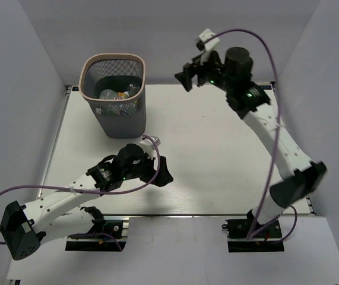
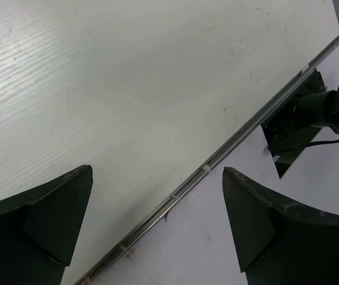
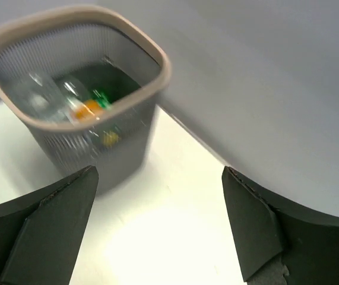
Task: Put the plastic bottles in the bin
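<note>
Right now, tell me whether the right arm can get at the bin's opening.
Probably yes. The right gripper hangs open and empty, raised beside the bin, with nothing between them. The left gripper sits low and well clear of that path.

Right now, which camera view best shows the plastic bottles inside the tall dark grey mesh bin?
Top external: it looks down into the bin at the plastic bottles, sharp. Right wrist shows them blurred; left wrist shows neither.

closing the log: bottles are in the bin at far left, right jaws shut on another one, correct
No: the right wrist view shows the right jaws open and empty. The bottles are in the bin at far left.
</note>
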You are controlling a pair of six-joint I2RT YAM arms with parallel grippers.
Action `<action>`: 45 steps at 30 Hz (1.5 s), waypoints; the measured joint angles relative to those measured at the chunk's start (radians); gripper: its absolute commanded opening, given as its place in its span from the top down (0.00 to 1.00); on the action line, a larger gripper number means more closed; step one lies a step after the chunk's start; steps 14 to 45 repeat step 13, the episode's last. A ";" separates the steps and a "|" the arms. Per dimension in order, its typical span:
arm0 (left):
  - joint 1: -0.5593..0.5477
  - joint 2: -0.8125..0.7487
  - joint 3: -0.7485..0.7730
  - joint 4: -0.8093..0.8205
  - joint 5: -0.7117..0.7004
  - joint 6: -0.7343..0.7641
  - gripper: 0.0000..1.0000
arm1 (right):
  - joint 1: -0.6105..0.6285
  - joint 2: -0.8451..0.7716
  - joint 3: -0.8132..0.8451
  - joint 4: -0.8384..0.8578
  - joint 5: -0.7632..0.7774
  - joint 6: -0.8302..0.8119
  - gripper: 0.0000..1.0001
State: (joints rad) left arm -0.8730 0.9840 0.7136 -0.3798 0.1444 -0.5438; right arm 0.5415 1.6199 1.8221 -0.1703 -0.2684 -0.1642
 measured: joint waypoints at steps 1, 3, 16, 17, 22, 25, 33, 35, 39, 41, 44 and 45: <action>0.000 -0.002 0.000 0.005 -0.007 0.009 0.00 | -0.018 -0.053 -0.039 -0.045 0.024 -0.012 0.10; 0.000 -0.005 0.002 0.018 -0.026 0.028 0.00 | -0.038 -0.149 -0.124 -0.148 0.068 -0.029 0.10; -0.001 0.013 0.032 0.142 -0.051 0.130 0.00 | -0.046 -0.525 -0.887 -0.351 0.375 -0.005 0.10; -0.001 0.013 0.032 0.142 -0.051 0.130 0.00 | -0.046 -0.525 -0.887 -0.351 0.375 -0.005 0.10; -0.001 0.013 0.032 0.142 -0.051 0.130 0.00 | -0.046 -0.525 -0.887 -0.351 0.375 -0.005 0.10; -0.001 0.013 0.032 0.142 -0.051 0.130 0.00 | -0.046 -0.525 -0.887 -0.351 0.375 -0.005 0.10; -0.001 0.013 0.032 0.142 -0.051 0.130 0.00 | -0.046 -0.525 -0.887 -0.351 0.375 -0.005 0.10; -0.001 0.013 0.032 0.142 -0.051 0.130 0.00 | -0.046 -0.525 -0.887 -0.351 0.375 -0.005 0.10; -0.001 0.013 0.032 0.142 -0.051 0.130 0.00 | -0.046 -0.525 -0.887 -0.351 0.375 -0.005 0.10; -0.001 0.013 0.032 0.142 -0.051 0.130 0.00 | -0.046 -0.525 -0.887 -0.351 0.375 -0.005 0.10; -0.001 0.013 0.032 0.142 -0.051 0.130 0.00 | -0.046 -0.525 -0.887 -0.351 0.375 -0.005 0.10; -0.001 0.013 0.032 0.142 -0.051 0.130 0.00 | -0.046 -0.525 -0.887 -0.351 0.375 -0.005 0.10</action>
